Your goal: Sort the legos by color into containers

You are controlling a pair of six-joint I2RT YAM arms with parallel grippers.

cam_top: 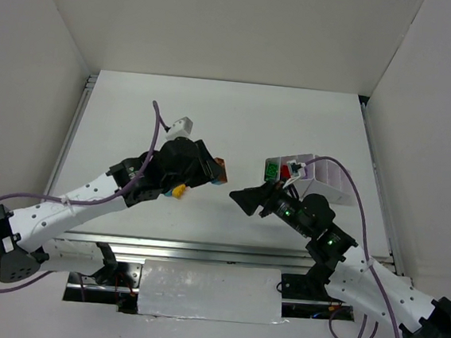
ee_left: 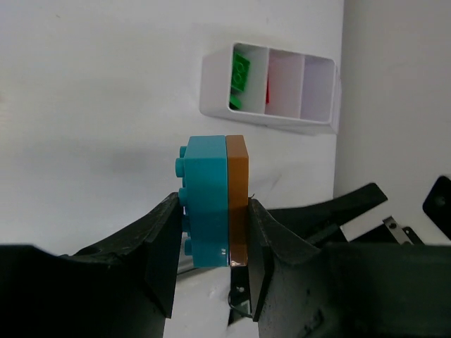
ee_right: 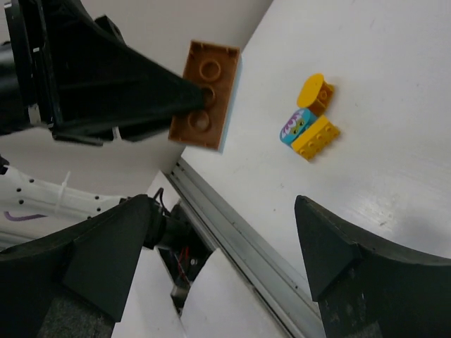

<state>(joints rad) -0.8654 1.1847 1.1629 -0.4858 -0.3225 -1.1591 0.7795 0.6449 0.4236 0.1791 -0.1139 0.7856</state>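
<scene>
The white tray [ee_left: 211, 77] stands on the right part of the table [cam_top: 239, 114], just behind the right arm. In the left wrist view its end compartment holds a green lego [ee_left: 240, 72] leaning on the wall, and the next one shows only a thin strip of a red lego [ee_left: 268, 89]. From above, the right arm and its cable cover the near part of the tray, so the compartments cannot be counted there. The left gripper [ee_left: 211, 211] is closed tight on a joined pair [ee_left: 204, 190] of legos, teal on one side and brown on the other, held off the table near its middle. The right gripper [ee_right: 222, 204] has its jaws wide apart with nothing between them. Under the left arm lies a small cluster [ee_right: 313, 134] of yellow, orange and teal pieces touching each other; from above only a yellow and a teal bit of it are seen
</scene>
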